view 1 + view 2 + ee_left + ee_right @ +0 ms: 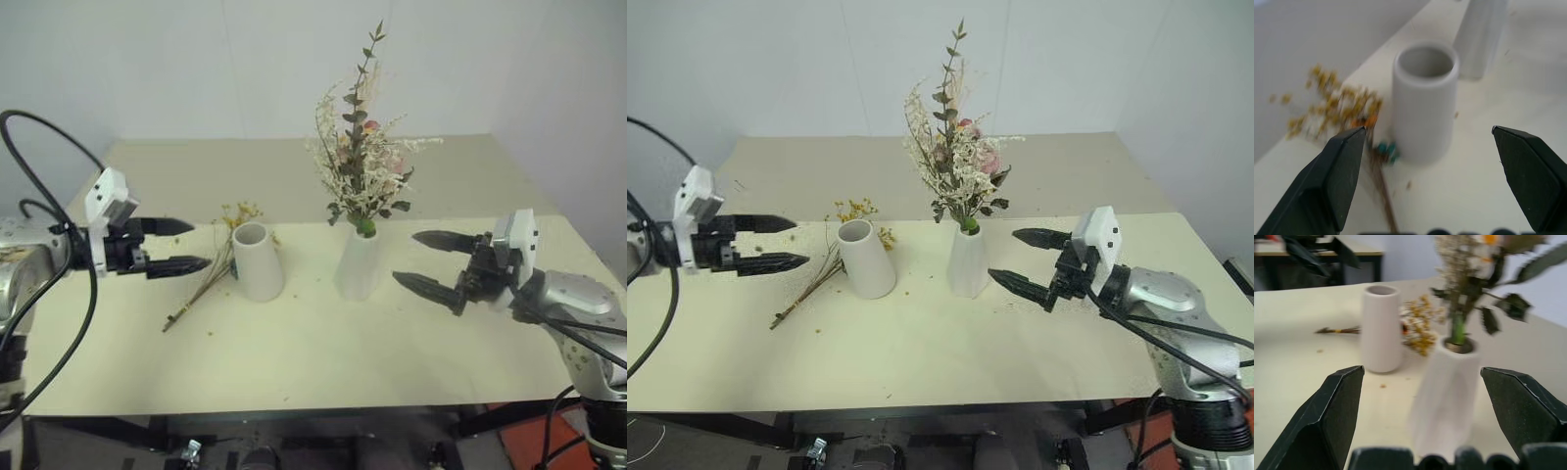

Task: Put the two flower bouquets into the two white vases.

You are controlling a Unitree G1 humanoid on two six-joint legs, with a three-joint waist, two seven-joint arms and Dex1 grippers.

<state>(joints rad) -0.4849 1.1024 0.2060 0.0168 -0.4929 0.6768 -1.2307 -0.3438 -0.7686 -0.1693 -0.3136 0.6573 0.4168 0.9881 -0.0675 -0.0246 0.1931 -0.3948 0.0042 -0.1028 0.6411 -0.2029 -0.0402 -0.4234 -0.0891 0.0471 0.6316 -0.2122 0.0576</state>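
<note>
While fuller bouquet [362, 162] stands in vase [359, 262], both jaws wide, empty.

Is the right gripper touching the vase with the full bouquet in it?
Apart. In the right eye view, bare table shows between the right gripper, fingers spread, and the vase holding the full bouquet.

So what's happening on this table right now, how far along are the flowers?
Halfway. The full bouquet of white sprays, leaves and a pink rose stands in one white vase. The open right gripper sits just beside that vase, holding nothing. The other white vase is empty. The sparse yellow bunch lies on the table against it. The left gripper hovers open near that bunch.
</note>
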